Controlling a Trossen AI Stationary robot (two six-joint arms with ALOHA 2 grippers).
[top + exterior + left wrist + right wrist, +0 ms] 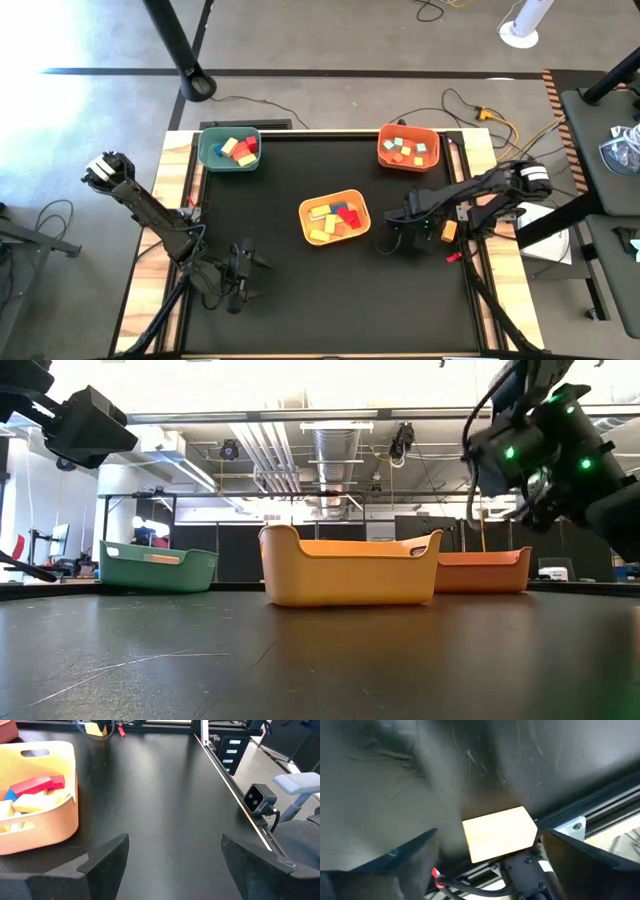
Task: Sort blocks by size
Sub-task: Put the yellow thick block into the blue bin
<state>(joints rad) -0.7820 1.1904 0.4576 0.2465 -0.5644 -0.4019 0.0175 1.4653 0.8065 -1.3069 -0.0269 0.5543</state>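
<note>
I am holding the left gripper [262, 263] released over bare black table [300, 310], at 8 o'clock from the yellow bin [335, 218]. The right gripper [385, 235] is hovering at 3 o'clock from that bin, jaws spread, grasping nothing. Most blocks [333, 218] are lying mixed in the yellow bin, the green bin [230, 151] and the orange bin [408, 148].
</note>
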